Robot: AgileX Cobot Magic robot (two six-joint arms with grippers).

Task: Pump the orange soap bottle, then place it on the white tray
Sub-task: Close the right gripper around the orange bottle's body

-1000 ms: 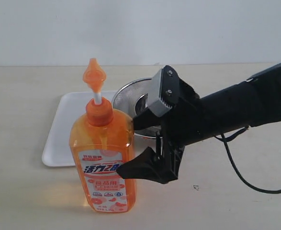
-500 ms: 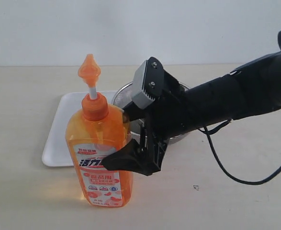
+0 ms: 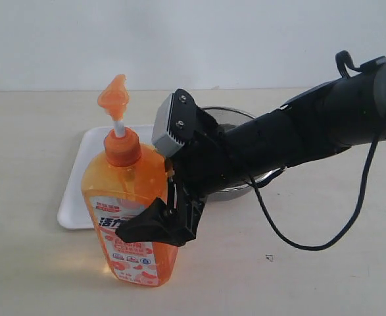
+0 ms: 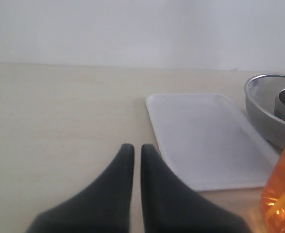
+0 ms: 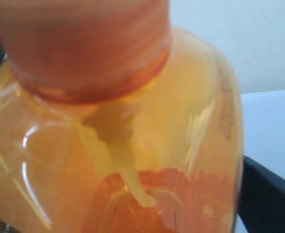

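Orange soap bottle (image 3: 123, 178): on the bench (image 3: 35, 125), just in front of the white tray (image 3: 81, 178) and not on it, leaning toward the left of the exterior view.
Weight: looks well filled, so I judge it heavy for its size, and tall enough to tip fast.
Walls: thin translucent plastic, likely to give under a squeeze. Smooth, probably slippery.
Where to hold: mid-body across the flat faces, below the shoulder. Never lift by the pump head (image 3: 112, 99) or its thin white stem.
Right pincer (image 3: 143, 207): spread wide and straddling the bottle, one finger across the label face, the other behind. Not clamped, as far as I can see.
Left pincer (image 4: 133, 148): fingers drawn together, nothing between them, held well above the bench.
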